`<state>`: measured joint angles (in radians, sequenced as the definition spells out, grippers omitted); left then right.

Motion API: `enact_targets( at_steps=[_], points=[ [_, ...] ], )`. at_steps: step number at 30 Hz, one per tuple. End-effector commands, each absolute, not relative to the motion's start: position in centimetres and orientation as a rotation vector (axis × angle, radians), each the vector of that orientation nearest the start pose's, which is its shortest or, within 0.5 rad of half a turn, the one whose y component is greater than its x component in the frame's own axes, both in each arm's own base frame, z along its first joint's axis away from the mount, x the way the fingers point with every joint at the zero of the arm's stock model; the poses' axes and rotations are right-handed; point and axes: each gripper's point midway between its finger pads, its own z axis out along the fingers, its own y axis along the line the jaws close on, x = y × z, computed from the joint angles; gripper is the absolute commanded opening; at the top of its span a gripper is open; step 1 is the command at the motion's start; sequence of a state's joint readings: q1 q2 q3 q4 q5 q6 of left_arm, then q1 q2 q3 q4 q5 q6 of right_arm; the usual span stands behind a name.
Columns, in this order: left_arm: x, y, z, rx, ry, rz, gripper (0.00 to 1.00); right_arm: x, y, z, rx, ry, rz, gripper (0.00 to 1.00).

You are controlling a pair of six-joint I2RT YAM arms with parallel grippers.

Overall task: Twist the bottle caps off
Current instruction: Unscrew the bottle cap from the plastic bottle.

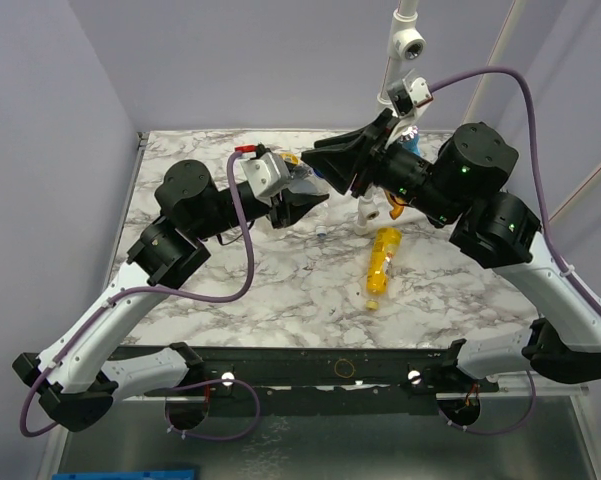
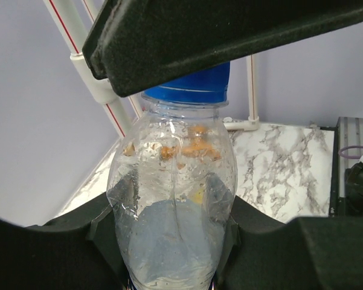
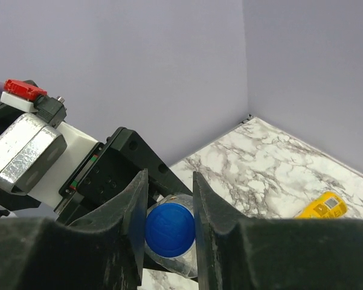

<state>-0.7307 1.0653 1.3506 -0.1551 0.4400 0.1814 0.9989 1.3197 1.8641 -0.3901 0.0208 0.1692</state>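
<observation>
A grey-veined marble table (image 1: 280, 290) spreads beneath the right claw (image 1: 322, 172). Just behind that claw rises a white pole (image 1: 392, 68) carrying a round open-ended pipe fitting, with lavender walls (image 1: 230, 60) beyond.

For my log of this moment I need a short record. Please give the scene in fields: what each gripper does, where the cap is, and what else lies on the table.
left gripper: shut on the body of the clear bottle, holding it above the table
right gripper: shut on the blue cap, one finger on each side
blue cap: sits on the neck of the clear bottle
yellow bottle: lies on its side on the table, apart from both grippers
table: white and grey marble pattern
</observation>
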Motion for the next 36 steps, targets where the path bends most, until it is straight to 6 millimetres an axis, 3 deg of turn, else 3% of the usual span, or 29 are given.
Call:
enact_targets(
  at_steps=[1, 4, 8, 12, 17, 22, 23, 24, 25, 27, 32, 36],
  points=[
    [20.7, -28.5, 48.8, 0.895, 1.124, -0.859, 0.00, 19.3, 32.3, 55.2, -0.629, 1.322, 0.975, 0.03],
    [18.3, -29.3, 49.3, 0.948, 1.109, -1.006, 0.00, 17.5, 33.0, 54.8, -0.763, 1.268, 1.013, 0.01],
    [13.4, -29.8, 49.7, 1.107, 1.052, -1.242, 0.00, 13.0, 33.5, 54.4, -1.024, 1.142, 1.121, 0.01],
    [8.1, -29.1, 49.8, 1.326, 0.982, -1.491, 0.00, 7.8, 32.8, 54.6, -1.272, 0.995, 1.268, 0.01],
    [6.0, -28.3, 49.7, 1.429, 0.949, -1.587, 0.00, 4.3, 31.9, 54.6, -1.436, 0.865, 1.380, 0.01],
    [5.9, -28.2, 49.2, 1.438, 0.938, -1.575, 0.00, 5.3, 32.1, 55.0, -1.390, 0.892, 1.340, 0.02],
    [6.1, -28.2, 49.0, 1.434, 0.934, -1.560, 0.00, 5.9, 32.2, 55.3, -1.353, 0.904, 1.315, 0.16],
    [6.4, -28.3, 48.8, 1.430, 0.935, -1.541, 0.00, 6.9, 32.2, 55.9, -1.288, 0.925, 1.273, 0.43],
    [6.6, -28.4, 48.5, 1.428, 0.933, -1.520, 0.00, 7.9, 32.2, 56.5, -1.217, 0.944, 1.245, 0.63],
    [7.7, -28.7, 47.8, 1.411, 0.935, -1.438, 0.00, 10.1, 31.7, 57.8, -1.070, 0.974, 1.166, 0.80],
    [10.9, -29.0, 47.0, 1.344, 0.922, -1.189, 0.00, 13.2, 31.0, 57.8, -0.873, 1.061, 1.086, 1.00],
    [11.6, -29.0, 46.5, 1.350, 0.895, -1.118, 0.00, 15.9, 30.0, 58.0, -0.708, 1.100, 1.006, 1.00]
  ],
)
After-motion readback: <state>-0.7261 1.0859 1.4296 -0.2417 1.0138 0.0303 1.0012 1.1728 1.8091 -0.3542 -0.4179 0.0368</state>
